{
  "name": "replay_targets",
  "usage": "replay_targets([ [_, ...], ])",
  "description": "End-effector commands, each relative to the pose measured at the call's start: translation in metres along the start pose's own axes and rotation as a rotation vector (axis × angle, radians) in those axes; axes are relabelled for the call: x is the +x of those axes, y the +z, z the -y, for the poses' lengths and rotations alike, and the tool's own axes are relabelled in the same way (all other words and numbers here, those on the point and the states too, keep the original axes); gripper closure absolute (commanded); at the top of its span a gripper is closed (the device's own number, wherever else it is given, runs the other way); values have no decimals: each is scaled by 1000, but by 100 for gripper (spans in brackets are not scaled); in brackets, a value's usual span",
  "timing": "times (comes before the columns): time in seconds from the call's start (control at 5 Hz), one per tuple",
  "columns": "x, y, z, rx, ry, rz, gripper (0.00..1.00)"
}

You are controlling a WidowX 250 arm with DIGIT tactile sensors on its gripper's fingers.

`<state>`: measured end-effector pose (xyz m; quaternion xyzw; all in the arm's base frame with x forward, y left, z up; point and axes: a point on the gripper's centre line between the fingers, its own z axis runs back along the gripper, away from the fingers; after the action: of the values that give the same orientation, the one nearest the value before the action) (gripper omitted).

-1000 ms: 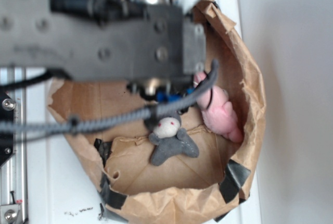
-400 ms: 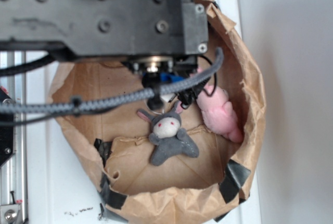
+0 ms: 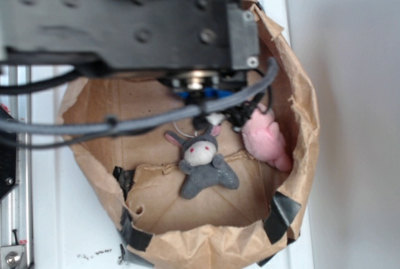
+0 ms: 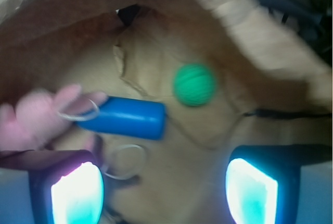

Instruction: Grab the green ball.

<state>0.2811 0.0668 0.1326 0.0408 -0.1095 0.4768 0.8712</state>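
Note:
The green ball (image 4: 193, 84) lies on the brown paper floor of the bag in the wrist view, ahead of the gripper (image 4: 165, 193) and a little right of its middle. The gripper is open, with paper and a metal ring (image 4: 124, 160) between its glowing fingers (image 4: 78, 193). A blue cylinder (image 4: 125, 117) lies to the left of the ball. In the exterior view the arm hides the ball, and the gripper (image 3: 219, 117) hangs just beyond the grey bunny.
A grey plush bunny (image 3: 203, 164) and a pink plush toy (image 3: 265, 136) lie inside the brown paper bag (image 3: 299, 100), whose crumpled walls rise all round. The pink toy (image 4: 36, 120) touches the cylinder's left end. Black tape patches (image 3: 280, 214) mark the bag's front rim.
The arm has moved right and towards the back of the bag, uncovering the bunny's ears. The bunny and the pink toy have not moved.

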Motion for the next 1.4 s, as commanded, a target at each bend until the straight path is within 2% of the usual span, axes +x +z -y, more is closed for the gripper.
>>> replay_targets([
  [0.0, 11, -21, -10, -46, 251, 13, 0],
  [0.2, 16, -36, -17, -50, 310, 77, 0],
  [0.4, 28, -48, -20, -47, 349, 109, 0],
  [0.6, 39, -52, -20, 2, 365, 119, 0],
  [0.8, 53, -37, -31, 75, 401, 112, 0],
  [1.0, 56, -54, -30, 164, 405, 179, 0],
  [1.2, 49, -65, -28, 185, 387, 226, 0],
])
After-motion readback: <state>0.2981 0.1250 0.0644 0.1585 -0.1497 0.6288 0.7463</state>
